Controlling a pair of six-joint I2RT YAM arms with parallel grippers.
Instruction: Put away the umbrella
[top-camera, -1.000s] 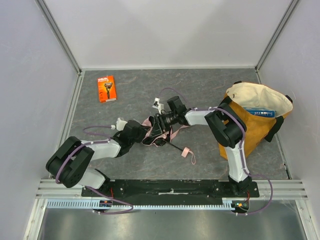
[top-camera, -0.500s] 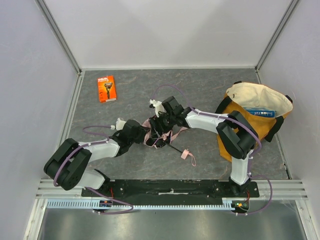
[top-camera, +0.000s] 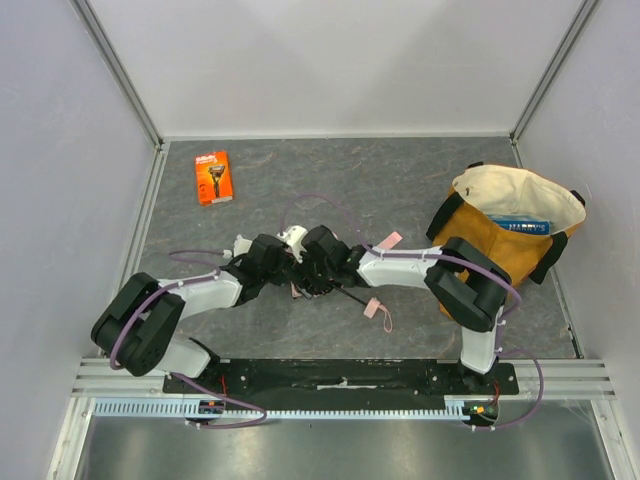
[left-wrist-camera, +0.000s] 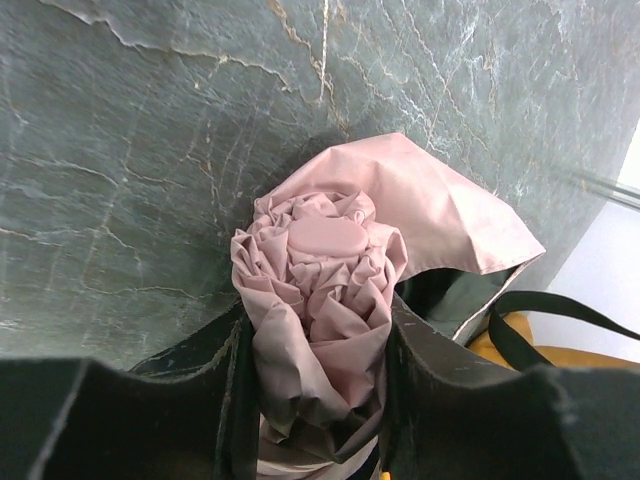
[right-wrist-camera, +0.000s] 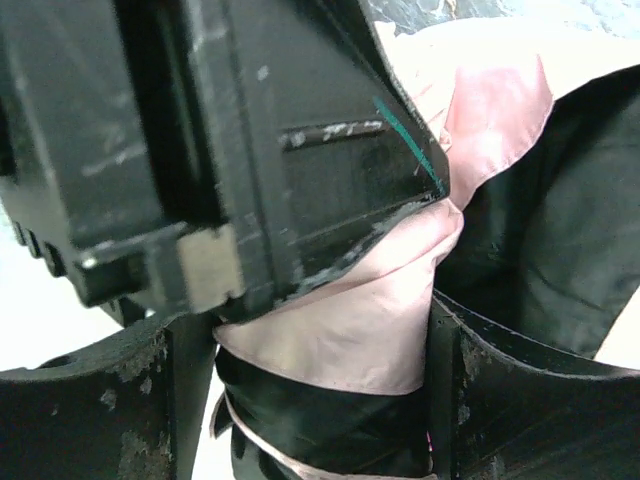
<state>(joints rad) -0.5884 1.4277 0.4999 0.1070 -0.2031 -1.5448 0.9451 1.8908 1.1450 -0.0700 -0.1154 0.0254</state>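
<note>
The pale pink umbrella (top-camera: 297, 287) lies bunched on the grey table, mostly hidden under both grippers in the top view. Its thin black shaft (top-camera: 349, 295) runs to the small pink handle (top-camera: 371, 307) with a loop. My left gripper (top-camera: 283, 260) is shut on the crumpled pink top of the umbrella (left-wrist-camera: 320, 290). My right gripper (top-camera: 312, 270) is closing on the folded pink and dark fabric (right-wrist-camera: 350, 330), right against the left gripper's black body (right-wrist-camera: 250, 150). A pink strap end (top-camera: 388, 240) sticks out from under the right forearm.
The mustard-yellow tote bag (top-camera: 515, 235) stands open at the right with a blue box (top-camera: 518, 225) inside. An orange razor pack (top-camera: 213, 177) lies at the far left. White walls close in the table on three sides.
My right gripper has turned, up against the left gripper. The umbrella fabric is bunched tighter and now mostly hidden between them. The left gripper has shifted slightly.
</note>
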